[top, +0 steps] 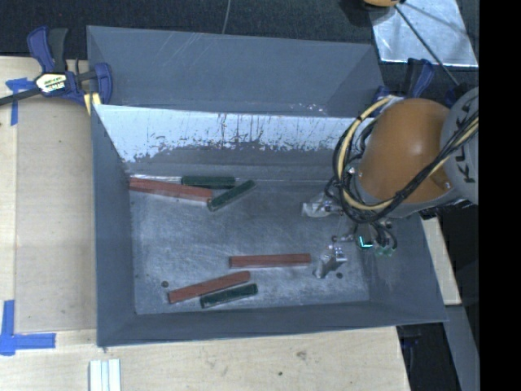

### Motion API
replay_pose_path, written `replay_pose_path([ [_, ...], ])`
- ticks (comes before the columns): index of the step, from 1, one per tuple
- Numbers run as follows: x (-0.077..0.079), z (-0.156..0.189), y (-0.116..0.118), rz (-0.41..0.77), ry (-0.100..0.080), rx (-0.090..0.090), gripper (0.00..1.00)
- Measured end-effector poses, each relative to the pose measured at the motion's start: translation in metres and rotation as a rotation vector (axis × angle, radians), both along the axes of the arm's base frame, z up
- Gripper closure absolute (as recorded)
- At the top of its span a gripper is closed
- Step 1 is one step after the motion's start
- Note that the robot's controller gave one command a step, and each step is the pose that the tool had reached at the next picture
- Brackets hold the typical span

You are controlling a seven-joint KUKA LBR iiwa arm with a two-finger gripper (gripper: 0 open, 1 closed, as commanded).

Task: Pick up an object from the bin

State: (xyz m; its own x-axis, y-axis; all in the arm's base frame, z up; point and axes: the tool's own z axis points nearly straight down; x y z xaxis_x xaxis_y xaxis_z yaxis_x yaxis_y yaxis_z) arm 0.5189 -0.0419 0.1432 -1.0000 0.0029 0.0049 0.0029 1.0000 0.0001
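My gripper (323, 236) hangs low at the right side of the bin, under the orange cover. Its two metal fingertips (330, 264) stand apart, so it is open, and nothing lies between them. The nearer fingertip sits just beyond the right end of a red-brown flat stick (269, 261) that lies across the middle of the bin floor. Whether it touches the stick I cannot tell.
Near the front left lie another red-brown stick (209, 287) and a dark green stick (229, 296) side by side. At the back left a long red-brown stick (169, 189) lies with two dark green sticks (230, 194). The arm's cables hang over the bin's right wall.
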Motion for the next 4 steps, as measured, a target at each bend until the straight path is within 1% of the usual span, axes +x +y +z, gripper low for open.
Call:
replay_pose_path([
  [1,0.002,0.004,0.0,0.001,-0.008,-0.001,0.0],
  [2,-0.008,-0.066,0.014,-0.072,-0.034,-0.001,1.0],
  [3,-0.008,-0.066,0.014,-0.072,-0.034,-0.001,1.0],
  [4,-0.006,0.098,0.013,-0.043,-0.013,-0.001,1.0],
])
